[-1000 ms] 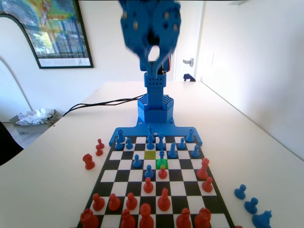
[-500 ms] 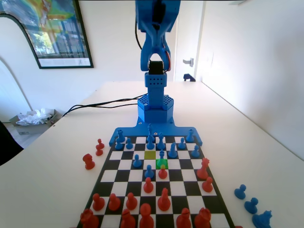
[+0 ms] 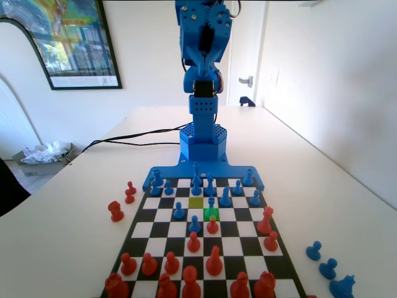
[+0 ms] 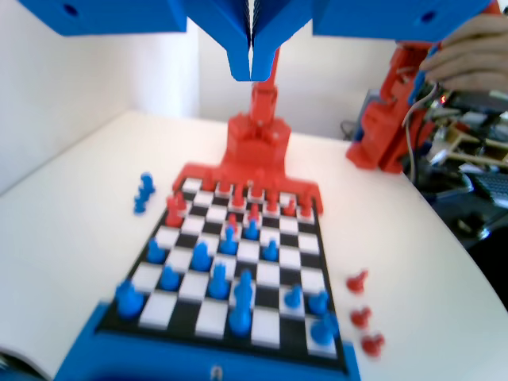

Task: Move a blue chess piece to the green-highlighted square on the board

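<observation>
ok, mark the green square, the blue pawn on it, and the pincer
green-highlighted square (image 3: pixel 207 215), fixed view: bare green surface left of the pawn's base.
blue chess piece (image 3: pixel 211 202), fixed view: the ball head.
pincer (image 4: pixel 252 70), wrist view: the seam where the closed tips meet.

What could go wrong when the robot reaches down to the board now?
The green-highlighted square already has a blue chess piece at its far edge and a red pawn right in front, so the gripper, now shut and high above the board, might bump one over. The blue pieces stand packed close together, so it could grab or topple the wrong one.
</observation>
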### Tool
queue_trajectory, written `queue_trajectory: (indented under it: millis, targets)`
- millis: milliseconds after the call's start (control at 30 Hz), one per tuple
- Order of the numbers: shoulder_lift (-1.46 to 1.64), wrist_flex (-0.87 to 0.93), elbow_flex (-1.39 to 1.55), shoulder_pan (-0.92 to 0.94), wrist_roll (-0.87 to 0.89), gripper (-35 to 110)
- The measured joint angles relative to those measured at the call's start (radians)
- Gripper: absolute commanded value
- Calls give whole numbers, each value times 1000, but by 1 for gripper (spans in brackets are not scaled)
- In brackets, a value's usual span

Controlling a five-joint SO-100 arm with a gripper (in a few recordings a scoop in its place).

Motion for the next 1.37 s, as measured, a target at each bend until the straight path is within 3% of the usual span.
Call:
queue_trajectory:
  millis: [1367]
  targets:
    - [46,-5,0,-3,0,1]
